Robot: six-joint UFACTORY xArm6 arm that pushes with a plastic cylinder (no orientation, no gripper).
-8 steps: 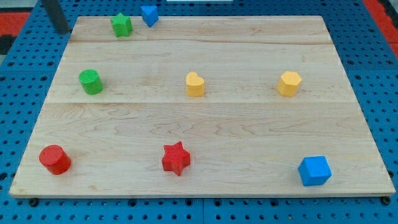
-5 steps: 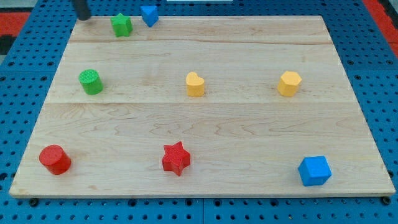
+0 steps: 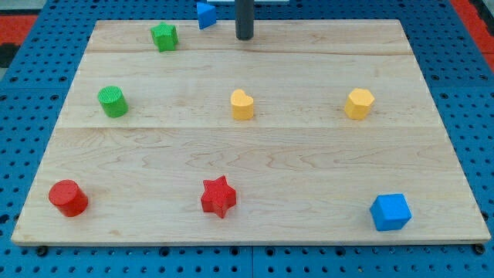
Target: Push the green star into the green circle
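Observation:
The green star (image 3: 164, 36) lies near the top left of the wooden board (image 3: 309, 170). The green circle (image 3: 113, 101) stands at the left, below the star and well apart from it. My tip (image 3: 244, 36) is at the board's top edge, to the right of the green star and just right of a blue block (image 3: 204, 15). It touches neither block.
A yellow heart (image 3: 242, 104) and a yellow hexagon (image 3: 359, 103) sit in the middle row. A red cylinder (image 3: 68, 198), a red star (image 3: 218, 197) and a blue cube (image 3: 390, 211) sit along the bottom. Blue pegboard surrounds the board.
My tip has swept from the top left corner rightward along the top edge. The green star has shifted a little right and down, and the blue block has moved right and up.

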